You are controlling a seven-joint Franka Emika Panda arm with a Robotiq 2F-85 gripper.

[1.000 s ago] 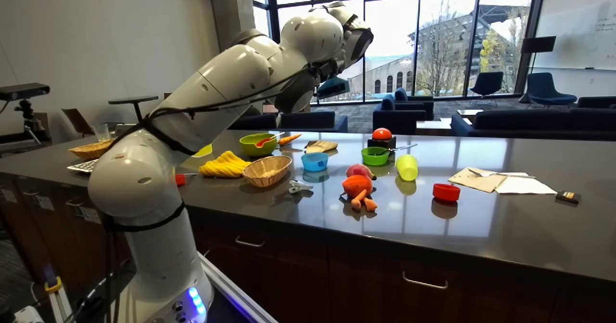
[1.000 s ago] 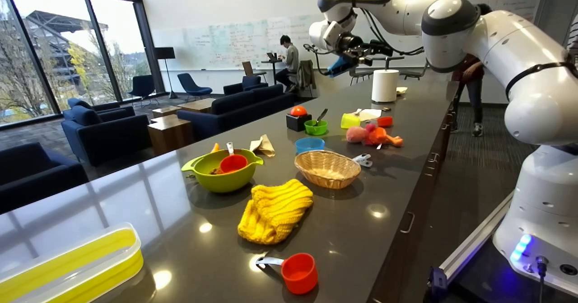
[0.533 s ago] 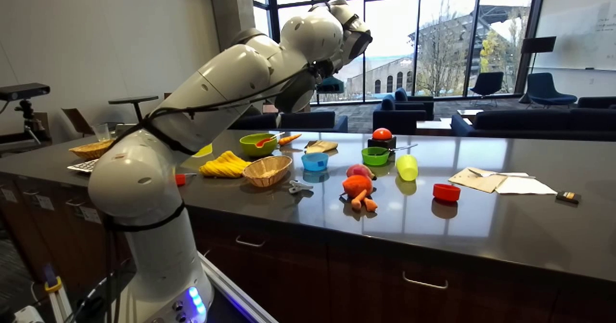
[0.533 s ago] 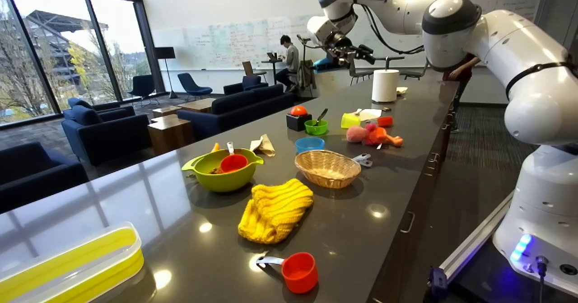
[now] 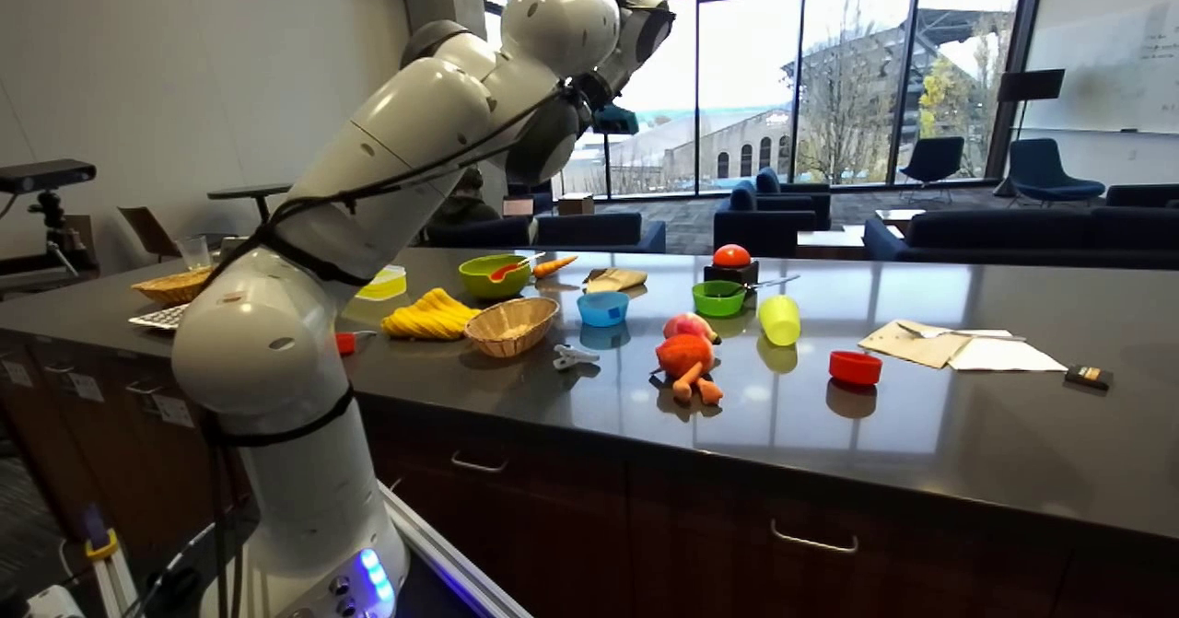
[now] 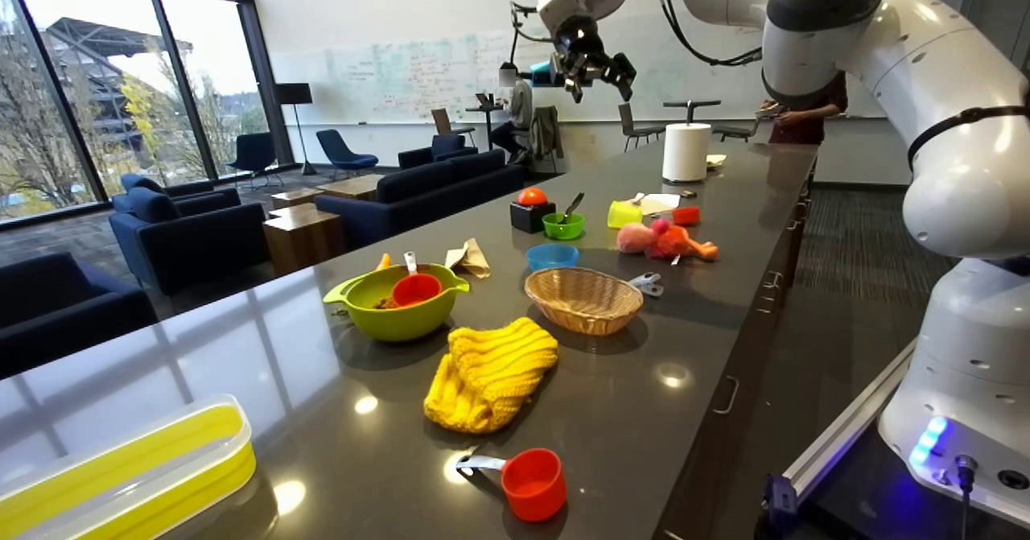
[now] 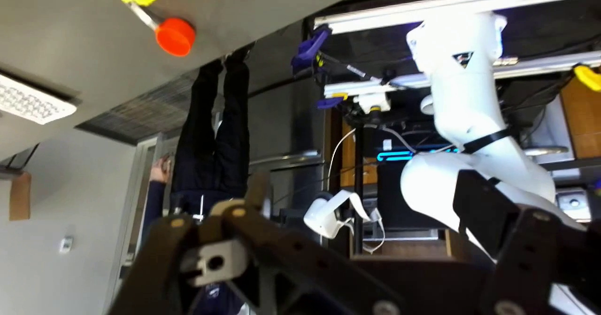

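My gripper point(image 6: 600, 88) is open and empty, high above the far part of the counter. Its two dark fingers stand wide apart in the wrist view point(image 7: 364, 193), with only distant background between them. In an exterior view the arm's wrist hides most of it. It touches nothing. Below on the counter lie an orange and pink plush toy point(image 5: 686, 357), a yellow cup point(image 5: 779, 320), a red bowl point(image 5: 855, 367), a blue bowl point(image 5: 603, 309) and a green bowl point(image 5: 718, 298) with a utensil. A black box with an orange dome point(image 5: 731, 259) stands behind the green bowl.
Nearer in an exterior view are a wicker basket point(image 6: 584, 302), a yellow knit cloth point(image 6: 492, 375), a lime bowl point(image 6: 394, 323), a red measuring cup point(image 6: 535, 485) and a yellow container point(image 6: 129, 476). A paper towel roll point(image 6: 686, 153) stands upright. A person point(image 7: 211, 141) shows in the wrist view.
The arm has risen and drawn back toward its base. The gripper has tilted to point more downward, its fingers now seen spread. The counter objects have not moved. A person in the background shifted.
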